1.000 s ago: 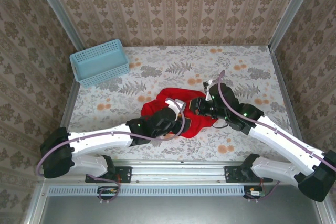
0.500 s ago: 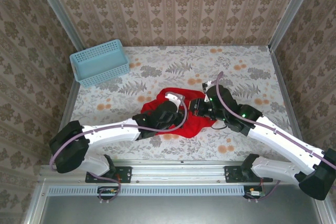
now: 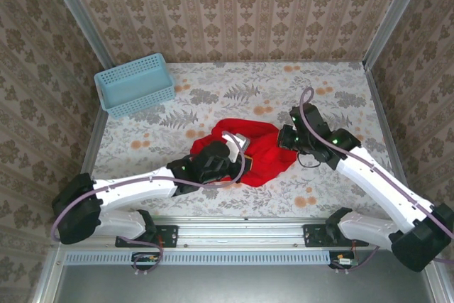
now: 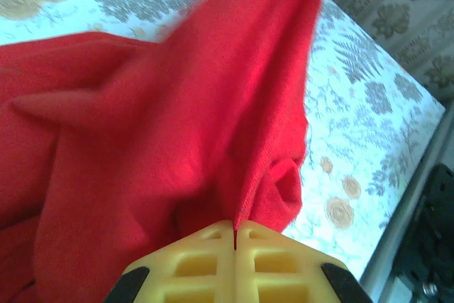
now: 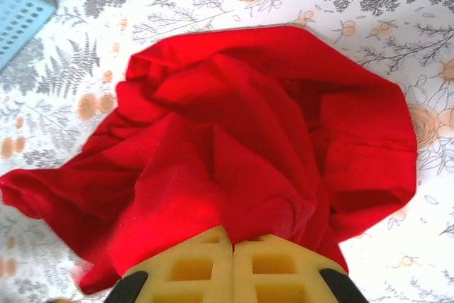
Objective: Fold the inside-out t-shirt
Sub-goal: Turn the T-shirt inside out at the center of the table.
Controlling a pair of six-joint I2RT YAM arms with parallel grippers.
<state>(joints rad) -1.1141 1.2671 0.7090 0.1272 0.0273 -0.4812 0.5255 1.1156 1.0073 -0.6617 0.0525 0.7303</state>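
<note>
Bright, even light is falling from above, and only faint, soft shadows are lying on the table (image 3: 213, 83). In the left wrist view the table is washing out bluish, and the red shirt (image 4: 177, 140) is blurring toward the top edge.

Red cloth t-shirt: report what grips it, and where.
The left pincer pinches a taut fold of the red cloth t-shirt; the right pincer grips bunched fabric.

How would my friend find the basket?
Look at the flowery table, then its far left corner. The basket sits there. It is light blue with holey sides, unlike the crumpled red t-shirt in the middle.
</note>
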